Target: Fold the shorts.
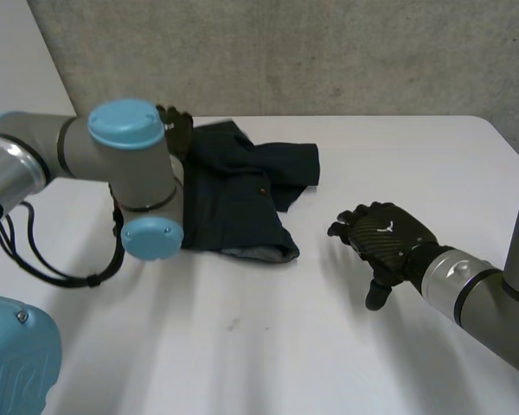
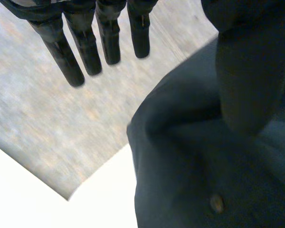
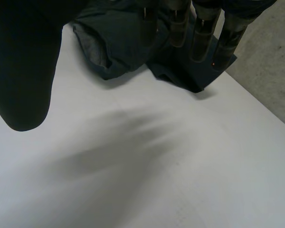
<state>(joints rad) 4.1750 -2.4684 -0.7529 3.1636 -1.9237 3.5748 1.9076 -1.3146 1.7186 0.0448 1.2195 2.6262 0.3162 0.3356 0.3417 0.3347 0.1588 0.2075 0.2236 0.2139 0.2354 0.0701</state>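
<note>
Dark shorts [image 1: 242, 194] bunched on white table [image 1: 268, 346]. Left hand [image 1: 176, 128] at their 10 o'clock corner, fingers straight, released. Right hand [image 1: 387, 240] at 3 o'clock, apart, slack, empty.

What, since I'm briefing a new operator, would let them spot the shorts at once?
Start at the white table under the grey wall. On its far side, beside the left arm, lies a crumpled dark navy heap: the shorts. It alone is soft cloth, with a small button.
</note>
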